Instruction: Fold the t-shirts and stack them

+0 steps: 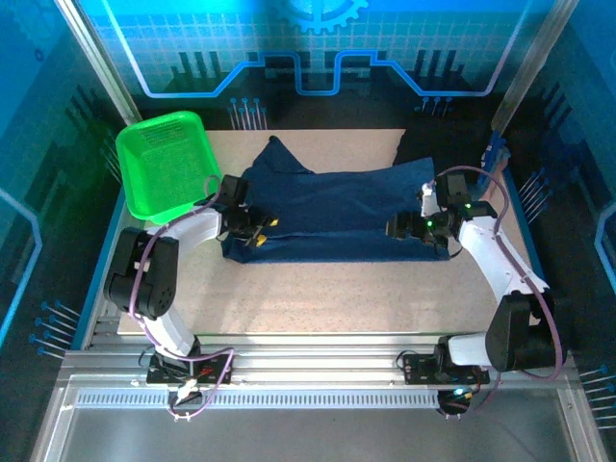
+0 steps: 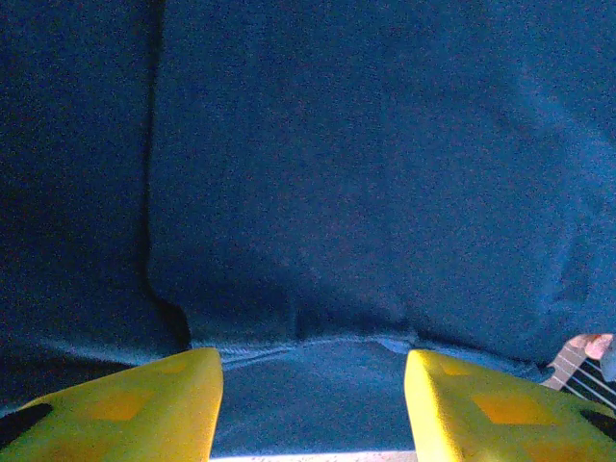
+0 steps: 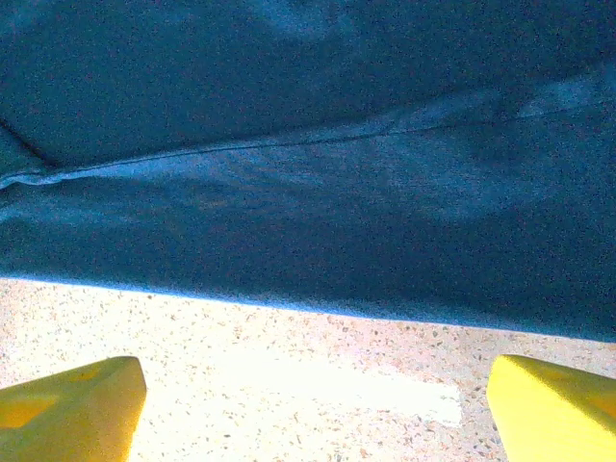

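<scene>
The navy t-shirt [image 1: 332, 207] lay spread across the table [image 1: 318, 294]. My left gripper [image 2: 313, 395] was open at its left end, cloth between my fingers [image 2: 144, 409]. My right gripper [image 3: 313, 404] gaped too, over bare table, the hem just ahead.

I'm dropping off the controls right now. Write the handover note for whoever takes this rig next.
Left tool: open, holding nothing, fingers apart over the t-shirt's left end.
Right tool: open, holding nothing, at the shirt's right end, fingers over bare table just off the near hem.
T-shirt: navy, lying as a long band across the middle of the table, one flap sticking out toward the back left. Green basket at the back left corner.
Done: seemingly a first lengthwise fold, though I can't be sure.
Left: fold it into a rectangle, then stack.
</scene>
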Tool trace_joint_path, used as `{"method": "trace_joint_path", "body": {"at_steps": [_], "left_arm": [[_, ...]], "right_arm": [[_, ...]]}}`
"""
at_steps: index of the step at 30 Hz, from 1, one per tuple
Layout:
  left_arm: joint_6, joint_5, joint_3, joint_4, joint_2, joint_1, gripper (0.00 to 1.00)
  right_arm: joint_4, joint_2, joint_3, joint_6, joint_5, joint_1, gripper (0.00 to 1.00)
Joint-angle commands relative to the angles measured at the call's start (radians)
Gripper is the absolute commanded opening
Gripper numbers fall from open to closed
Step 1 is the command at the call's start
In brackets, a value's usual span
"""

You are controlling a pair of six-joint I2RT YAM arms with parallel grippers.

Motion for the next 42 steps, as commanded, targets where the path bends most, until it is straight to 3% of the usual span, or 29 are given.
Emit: {"method": "trace_joint_path", "body": {"at_steps": [1,15,26,33,38,42], "left_arm": [[-0.022,-0.004,-0.002,0.0,0.006,-0.012,0.54],[-0.034,-0.014,-0.006,-0.006,0.03,-0.014,0.54],[-0.046,-0.016,-0.071,0.011,-0.011,-0.015,0.65],[-0.047,-0.028,-0.051,0.022,0.009,-0.017,0.64],[-0.038,-0.041,-0.029,0.022,0.045,-0.015,0.55],[-0.037,-0.056,-0.021,0.026,0.045,-0.015,0.39]], "right_arm": [[-0.021,-0.015,-0.006,-0.025,0.003,0.009,0.92],[-0.039,-0.025,-0.001,-0.042,0.017,-0.003,0.92],[-0.034,-0.031,-0.009,-0.036,0.011,-0.014,0.92],[-0.036,-0.031,-0.015,-0.034,0.019,-0.016,0.91],[-0.039,-0.035,-0.02,-0.036,0.023,-0.019,0.91],[-0.039,-0.038,-0.022,-0.034,0.023,-0.018,0.9]]}}
